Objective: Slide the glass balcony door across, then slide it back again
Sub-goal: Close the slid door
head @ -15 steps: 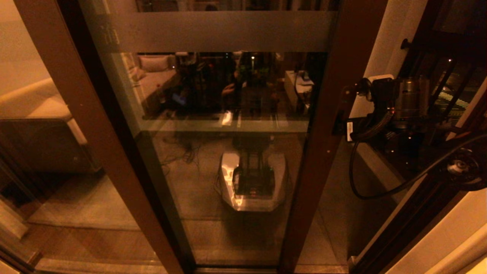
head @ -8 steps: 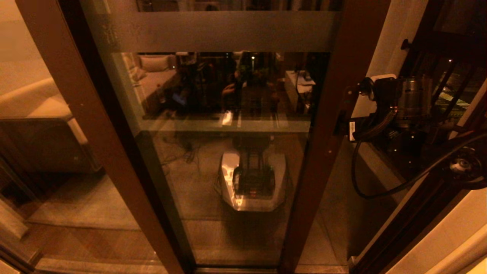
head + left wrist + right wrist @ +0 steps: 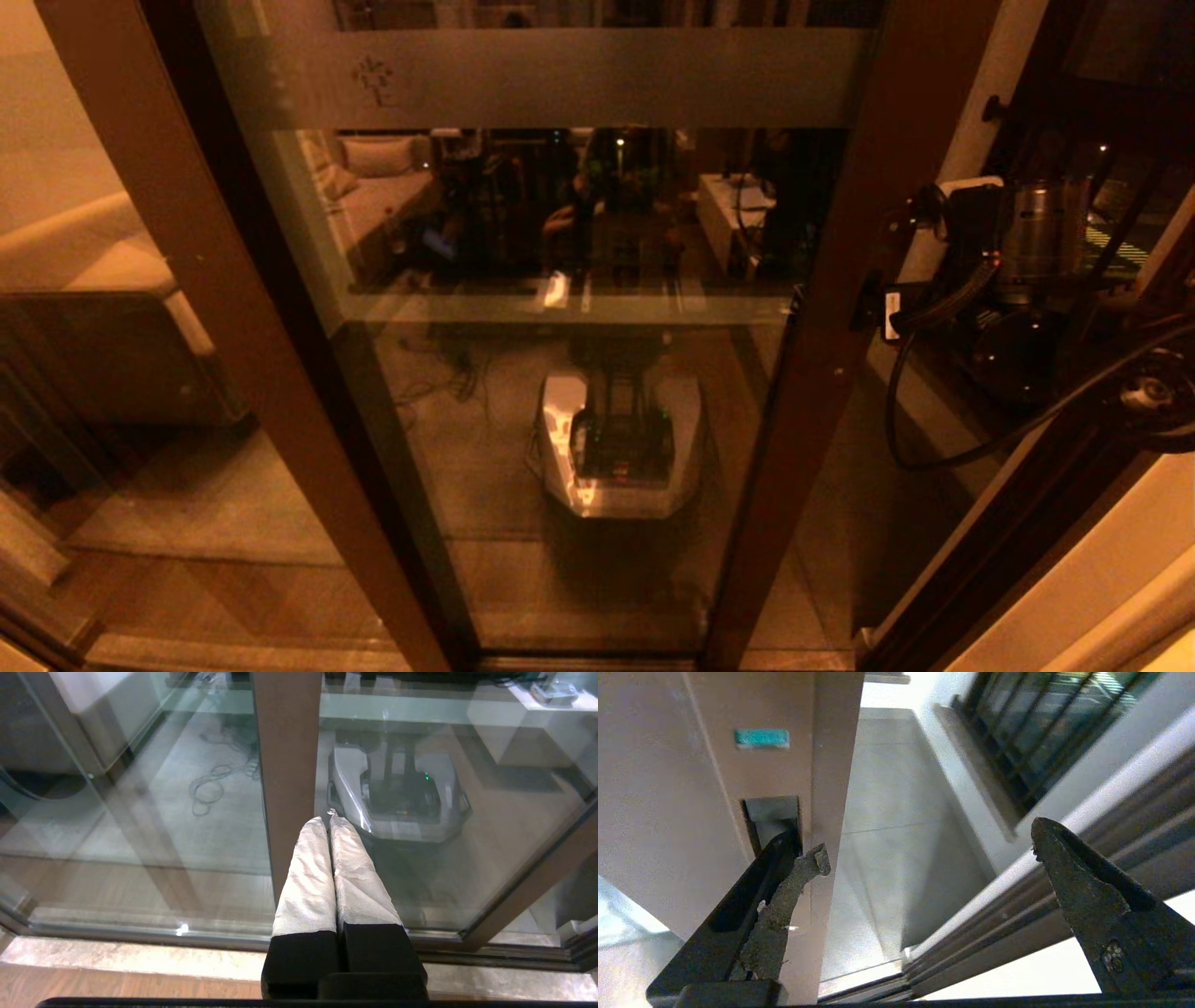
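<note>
From the head, the glass balcony door point(image 3: 579, 308), smooth brown-framed glass with a frosted band, fills the middle above pale floor tiles point(image 3: 523, 485); the left gripper point(image 3: 329, 821) shows cloth-wrapped fingers pressed together; the right gripper point(image 3: 924, 854) is spread, one finger in the door's recessed handle point(image 3: 773, 816).

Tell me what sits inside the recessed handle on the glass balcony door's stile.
One finger of the right pincer is hooked into the recessed handle on the glass balcony door. The finger hides the recess's lower part.
</note>
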Controlling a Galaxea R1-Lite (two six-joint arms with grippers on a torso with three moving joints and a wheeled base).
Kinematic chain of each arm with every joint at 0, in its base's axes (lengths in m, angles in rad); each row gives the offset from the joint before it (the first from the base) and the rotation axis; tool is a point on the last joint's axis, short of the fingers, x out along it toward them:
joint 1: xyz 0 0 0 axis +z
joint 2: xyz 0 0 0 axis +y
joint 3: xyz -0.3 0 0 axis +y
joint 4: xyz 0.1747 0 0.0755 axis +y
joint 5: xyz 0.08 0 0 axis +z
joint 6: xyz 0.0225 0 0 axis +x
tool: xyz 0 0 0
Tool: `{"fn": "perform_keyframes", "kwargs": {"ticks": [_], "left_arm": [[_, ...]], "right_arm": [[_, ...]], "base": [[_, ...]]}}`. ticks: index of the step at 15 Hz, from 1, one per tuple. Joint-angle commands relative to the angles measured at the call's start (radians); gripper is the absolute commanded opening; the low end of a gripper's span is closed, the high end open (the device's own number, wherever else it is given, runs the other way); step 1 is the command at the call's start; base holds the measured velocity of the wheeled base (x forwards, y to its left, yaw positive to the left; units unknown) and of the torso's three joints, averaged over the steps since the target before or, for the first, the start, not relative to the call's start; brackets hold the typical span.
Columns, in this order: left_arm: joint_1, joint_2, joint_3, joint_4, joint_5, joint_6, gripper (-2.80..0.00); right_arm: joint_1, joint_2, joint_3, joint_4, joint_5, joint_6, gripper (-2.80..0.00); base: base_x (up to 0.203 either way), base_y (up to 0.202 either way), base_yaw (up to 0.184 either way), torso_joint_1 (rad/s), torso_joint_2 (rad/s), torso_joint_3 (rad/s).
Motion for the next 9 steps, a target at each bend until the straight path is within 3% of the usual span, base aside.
{"fn": "perform_keyframes", "kwargs": {"ticks": [1,9], "left_arm": [[0.000,0.000,0.000,0.001,-0.001,-0.001,-2.80],[0.000,0.000,0.000,0.000,0.001,-0.001,-2.80]], "right_arm": [[0.001,0.000,0.000,-0.008,0.007,0.001,0.00],[-0.038,-0.009,0.000,-0.008,0.014,-0.015,0.00]], "base": [[0.000,0.000,0.000,0.000,0.00,0.000],[0.000,0.000,0.000,0.000,0.00,0.000]]}}
